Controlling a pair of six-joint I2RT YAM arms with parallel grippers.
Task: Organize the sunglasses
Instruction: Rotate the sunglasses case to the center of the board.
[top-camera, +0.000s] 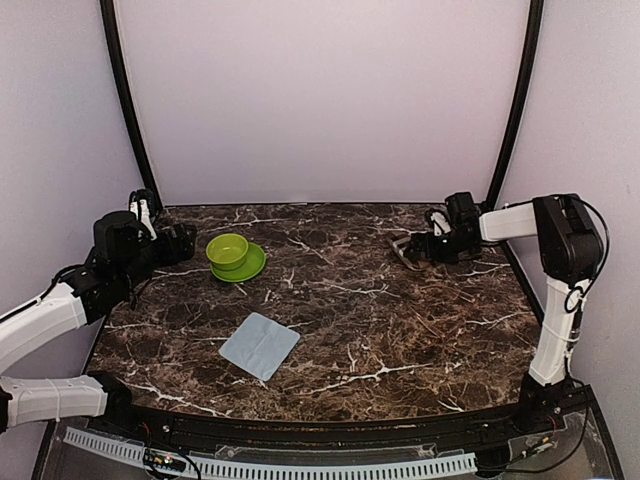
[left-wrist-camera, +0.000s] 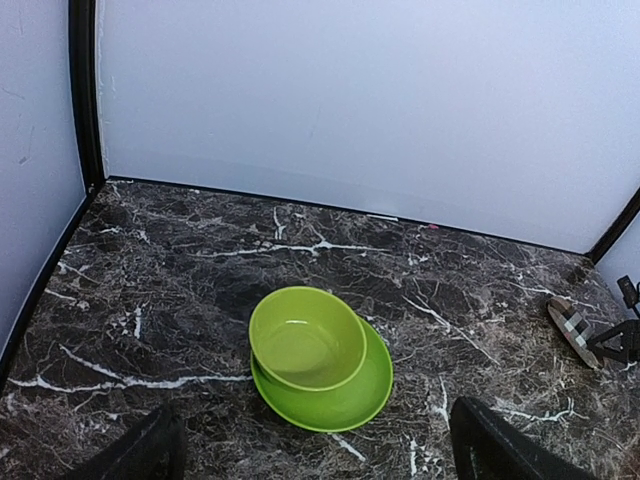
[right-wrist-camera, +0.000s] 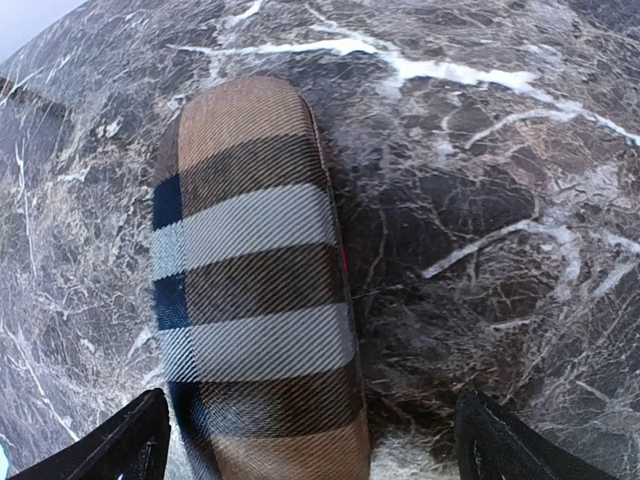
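Observation:
No sunglasses show in any view. A closed plaid case (right-wrist-camera: 255, 290), tan with white, brown and navy bands, lies on the marble table at the back right. My right gripper (right-wrist-camera: 320, 450) hovers open right over it, with its left fingertip (right-wrist-camera: 135, 445) beside the case and its right fingertip (right-wrist-camera: 505, 445) over bare marble; nothing is gripped. The left wrist view shows the same case (left-wrist-camera: 572, 330) far off at the right edge. My left gripper (top-camera: 185, 242) stands open at the back left, facing a green bowl (left-wrist-camera: 305, 338), and holds nothing.
The green bowl (top-camera: 228, 249) sits on a green plate (top-camera: 250, 267) at the back left. A pale blue cloth (top-camera: 260, 345) lies flat near the table's middle front. White walls and black corner posts close in the table (top-camera: 400, 330).

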